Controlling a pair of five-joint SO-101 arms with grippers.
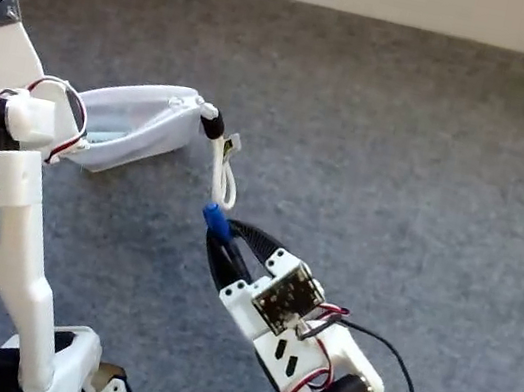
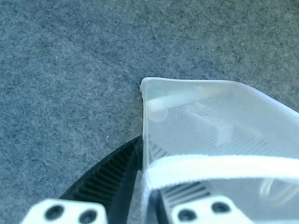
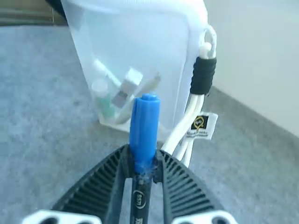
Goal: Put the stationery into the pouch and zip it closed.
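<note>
At the left, the left gripper (image 2: 145,154) is pressed together on one edge of the pouch (image 1: 143,124) and holds it a little above the grey surface (image 1: 406,130). The pouch is thin, half-transparent and soft. It probably sags and folds easily, so a hold at the stiffer seam near the zip seems best. Some pale small pieces (image 3: 117,91) already lie inside.

From the pouch's far end hangs a white strap (image 1: 226,182) with a black sleeve. It is limp and could get in the way of the opening.

Just beyond the strap is the pen (image 1: 217,222), with its blue cap pointing toward the pouch. The pen is light, stiff and smooth, so it may slip or turn if it is held too near one end.

The right gripper (image 3: 142,158) pinches the pen just below the cap, between the ribbed fingers (image 3: 110,179). This hold looks firm enough to guide the pen in.
</note>
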